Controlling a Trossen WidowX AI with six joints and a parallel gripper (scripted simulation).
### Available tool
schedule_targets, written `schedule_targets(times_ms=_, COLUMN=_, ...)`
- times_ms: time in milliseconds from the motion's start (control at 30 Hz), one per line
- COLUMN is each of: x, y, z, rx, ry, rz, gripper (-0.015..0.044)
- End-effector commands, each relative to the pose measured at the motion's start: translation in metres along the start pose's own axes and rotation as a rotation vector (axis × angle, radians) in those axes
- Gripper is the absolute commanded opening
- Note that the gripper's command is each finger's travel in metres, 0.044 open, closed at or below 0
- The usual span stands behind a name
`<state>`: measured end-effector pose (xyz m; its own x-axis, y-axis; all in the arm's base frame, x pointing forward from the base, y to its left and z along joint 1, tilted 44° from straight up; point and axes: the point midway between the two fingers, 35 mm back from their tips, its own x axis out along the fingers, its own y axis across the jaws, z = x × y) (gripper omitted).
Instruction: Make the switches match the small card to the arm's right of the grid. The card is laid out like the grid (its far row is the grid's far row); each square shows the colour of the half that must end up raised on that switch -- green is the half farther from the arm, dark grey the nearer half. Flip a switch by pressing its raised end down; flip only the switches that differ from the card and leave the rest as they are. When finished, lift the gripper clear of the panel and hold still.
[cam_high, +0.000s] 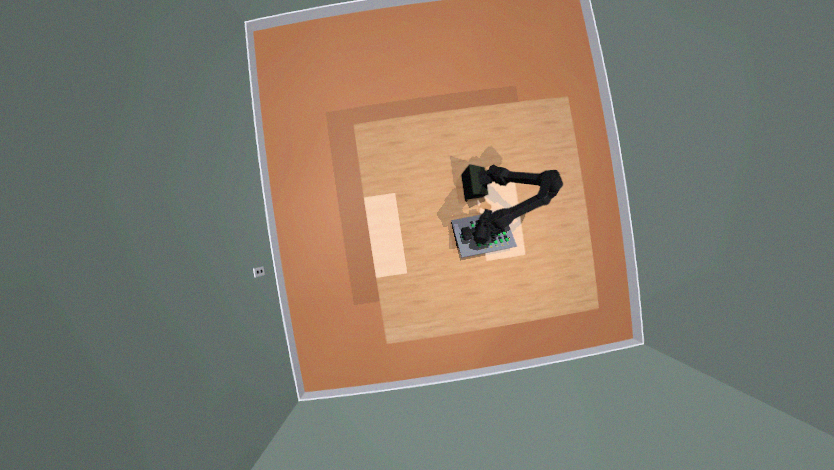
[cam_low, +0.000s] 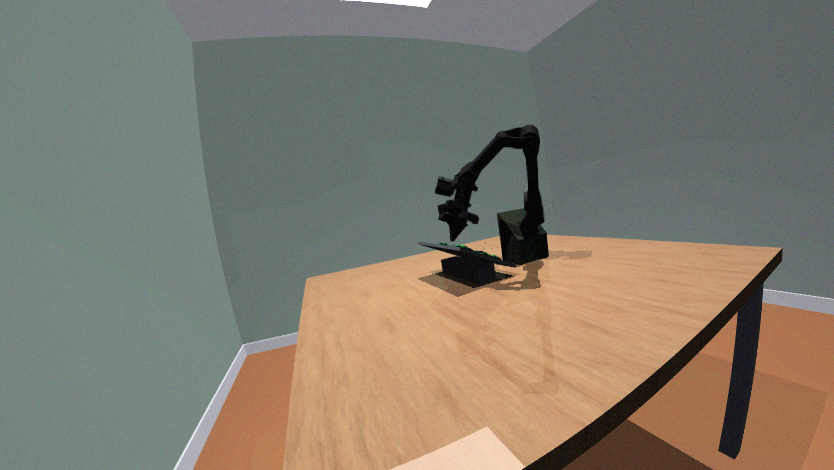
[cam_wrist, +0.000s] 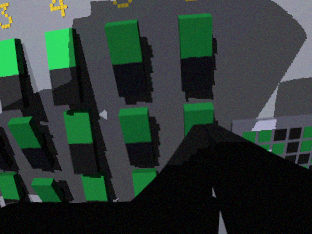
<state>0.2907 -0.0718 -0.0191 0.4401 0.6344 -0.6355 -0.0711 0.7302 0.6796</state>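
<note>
The tilted grey panel (cam_high: 466, 252) (cam_low: 428, 245) (cam_wrist: 97, 50) carries rows of switches with green far halves and dark grey near halves. My gripper (cam_low: 453, 238) (cam_wrist: 203, 134) is shut and empty, its tips just above the panel. In the wrist view the tips cover the near part of the right-end switch (cam_wrist: 199, 116) in the second visible row. The right-end switch (cam_wrist: 196, 37) of the row beyond is in full view. The card (cam_wrist: 239, 125) lies right of the grid, with green and dark squares; my fingers hide its lower part. Which halves are raised is hard to tell.
The panel sits on a dark block (cam_low: 466, 271) on the wooden table (cam_high: 420, 303) (cam_low: 361, 361). The arm's dark base (cam_high: 473, 182) (cam_low: 522, 245) stands close to the panel's near side. Yellow digits (cam_wrist: 58, 7) are printed beyond the far visible row. Arm shadow darkens much of the panel.
</note>
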Motion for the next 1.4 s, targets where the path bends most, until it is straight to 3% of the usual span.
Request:
schedule_targets(times_ms=0, x=0.006, y=0.000, z=-0.003, rx=0.013, ry=0.006, rz=0.004, gripper=0.0000)
schedule_targets(times_ms=1367, x=0.017, y=0.000, z=-0.003, rx=0.013, ry=0.005, rz=0.005, gripper=0.0000)
